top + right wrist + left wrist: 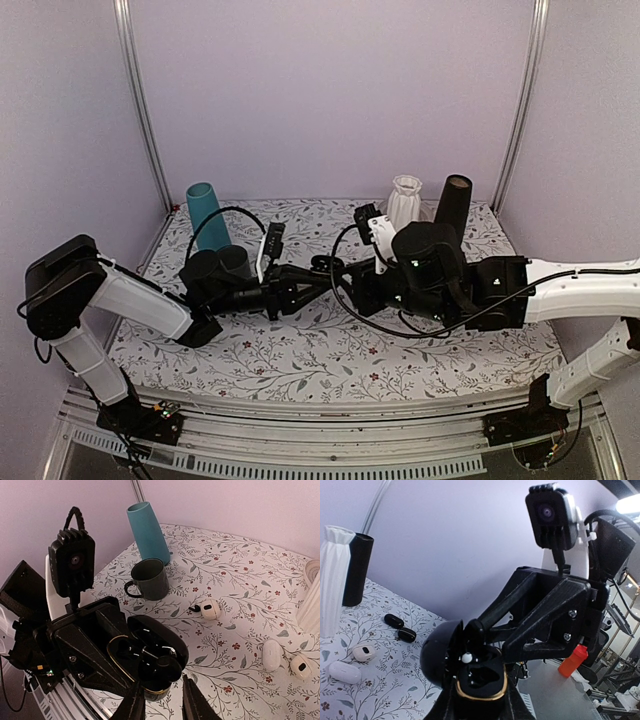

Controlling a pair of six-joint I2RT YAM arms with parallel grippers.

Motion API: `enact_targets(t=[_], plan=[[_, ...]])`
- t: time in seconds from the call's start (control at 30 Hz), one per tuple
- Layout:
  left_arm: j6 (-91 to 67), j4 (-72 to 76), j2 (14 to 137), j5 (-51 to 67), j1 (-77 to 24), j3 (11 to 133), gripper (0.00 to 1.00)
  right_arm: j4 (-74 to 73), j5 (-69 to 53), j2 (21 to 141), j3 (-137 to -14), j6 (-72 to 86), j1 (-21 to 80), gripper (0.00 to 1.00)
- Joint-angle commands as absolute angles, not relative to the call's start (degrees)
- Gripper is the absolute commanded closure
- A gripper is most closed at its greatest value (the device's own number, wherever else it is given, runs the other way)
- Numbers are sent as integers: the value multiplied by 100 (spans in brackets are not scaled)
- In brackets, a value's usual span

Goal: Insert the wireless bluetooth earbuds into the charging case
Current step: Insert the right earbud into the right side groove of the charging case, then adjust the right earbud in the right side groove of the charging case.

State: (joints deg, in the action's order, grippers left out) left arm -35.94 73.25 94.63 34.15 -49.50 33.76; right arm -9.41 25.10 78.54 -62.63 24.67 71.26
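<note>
My left jaws [479, 707] grip the open case [150, 655]; my right jaws [162, 690], slightly parted, hover at it. Two earbuds [406, 634] lie on the worktop [385, 680], so insertion looks unfinished.

- Case [475, 677]: glossy black, gold rim.
- Cloth [240, 580]: white, printed with grey leafy vines and small red flowers.
- Cup [147, 530]: teal.
- Mug [150, 579]: dark grey-green.
- Vase [332, 575]: white, ribbed.
- Tube [357, 570]: matt black.
- Bottle [572, 661]: orange-red.
- Walls [330, 100]: pale lilac.
</note>
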Motion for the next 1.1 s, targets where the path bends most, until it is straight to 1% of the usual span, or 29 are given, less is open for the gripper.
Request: enact_targets(t=[0.0, 0.07, 0.33, 0.53, 0.73, 0.87, 1.07], plan=[[-3453, 7676, 9397, 3436, -5011, 3299, 100, -944, 2402, 7778, -6518, 2878, 7067, 72], [-3405, 7677, 9356, 3380, -5026, 3273, 100, -983, 2422, 7768, -6550, 3041, 7060, 69], [-3172, 7576, 9193, 3111, -5096, 3200, 100, -930, 2701, 7685, -6529, 3449, 7058, 64], [-2896, 7236, 9018, 2824, -5151, 3191, 100, -553, 2662, 7579, -6376, 3657, 7058, 59], [-2631, 6872, 8857, 2590, -5210, 3232, 100, -502, 2511, 7467, -6359, 3939, 7038, 58], [-2514, 6760, 8780, 2468, -5255, 3232, 100, -536, 2074, 7437, -6318, 4340, 6840, 58], [-2426, 6655, 8729, 2378, -5293, 3258, 100, -276, 958, 7529, -6188, 4697, 6451, 59]])
